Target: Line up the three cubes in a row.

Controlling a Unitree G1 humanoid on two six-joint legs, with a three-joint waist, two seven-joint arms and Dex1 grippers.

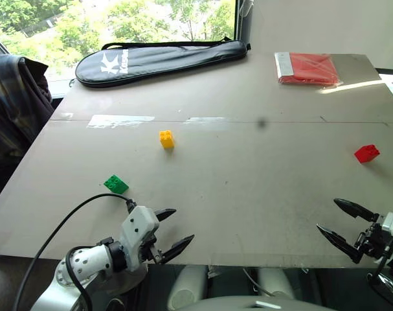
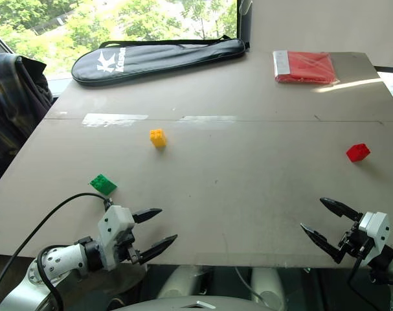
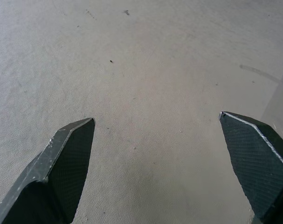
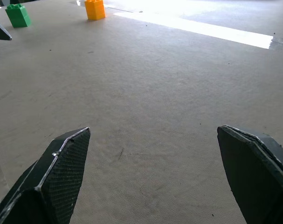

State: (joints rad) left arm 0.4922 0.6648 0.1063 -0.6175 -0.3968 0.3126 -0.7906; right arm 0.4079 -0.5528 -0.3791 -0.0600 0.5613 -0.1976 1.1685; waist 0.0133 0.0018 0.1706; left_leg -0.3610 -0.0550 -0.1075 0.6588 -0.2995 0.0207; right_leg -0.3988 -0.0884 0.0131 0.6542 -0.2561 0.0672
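While cubes lie apart | left claw (image 1: 175, 228) wide, empty | right claw (image 1: 338, 221) wide, empty

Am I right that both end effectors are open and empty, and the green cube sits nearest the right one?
Not quite. The green cube sits nearest the left end effector, as the left eye view shows; the red cube is nearer the right end effector. Both are open and empty.
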